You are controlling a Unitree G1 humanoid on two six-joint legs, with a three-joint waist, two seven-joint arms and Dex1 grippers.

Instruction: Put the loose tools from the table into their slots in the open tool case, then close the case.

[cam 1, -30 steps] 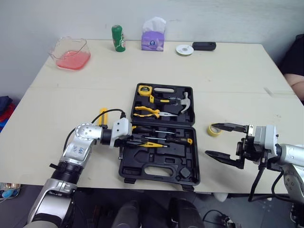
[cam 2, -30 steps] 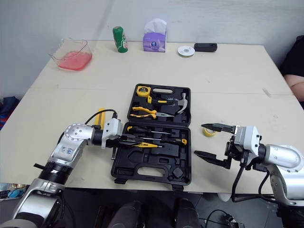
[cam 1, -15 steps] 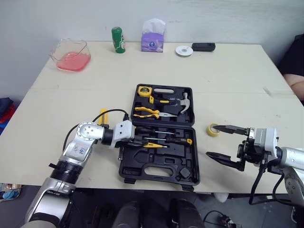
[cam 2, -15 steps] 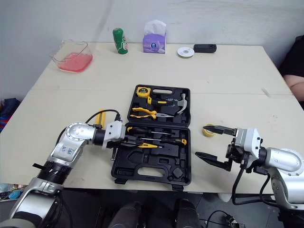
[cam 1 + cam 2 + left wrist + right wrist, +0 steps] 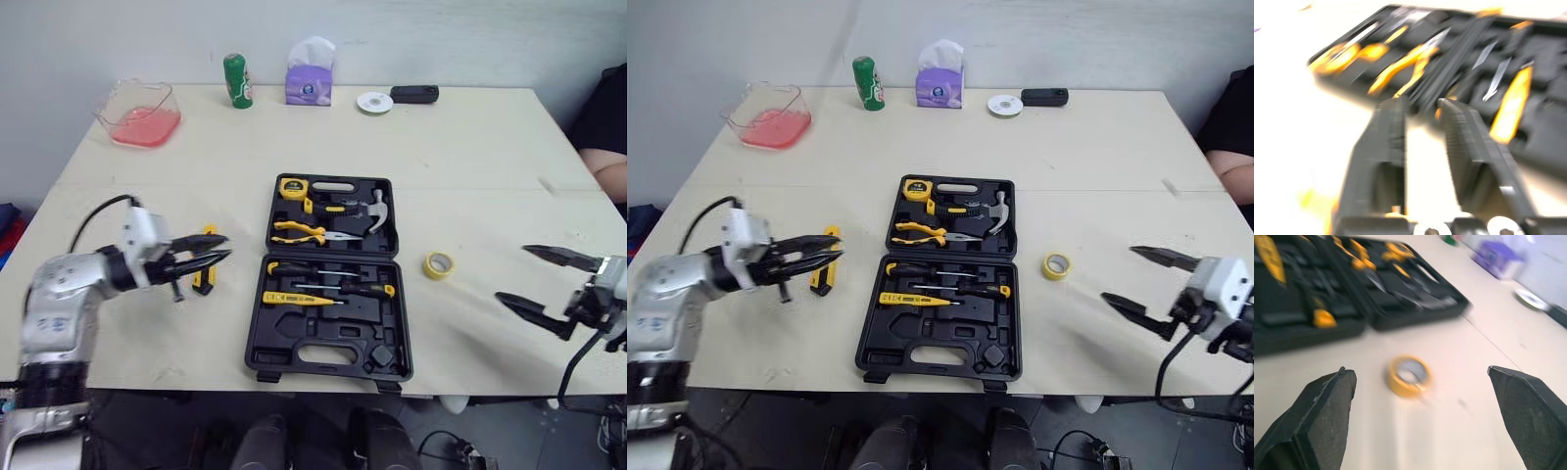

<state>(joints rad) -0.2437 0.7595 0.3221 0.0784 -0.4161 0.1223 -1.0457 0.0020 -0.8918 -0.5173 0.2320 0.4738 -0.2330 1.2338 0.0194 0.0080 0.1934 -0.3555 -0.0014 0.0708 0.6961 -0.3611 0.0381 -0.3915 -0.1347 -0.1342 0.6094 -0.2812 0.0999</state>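
Open tool case (image 5: 333,338) mid-table, loose pieces either side

Black moulded plastic, lying flat, yellow-handled tools seated in its slots. A glossy yellow tape roll (image 5: 438,264) lies on the table to its right, a yellow-and-black tool (image 5: 204,282) to its left. Left gripper (image 5: 228,246) by that tool, jaws slightly apart, empty; right gripper (image 5: 514,274) spread wide, empty.
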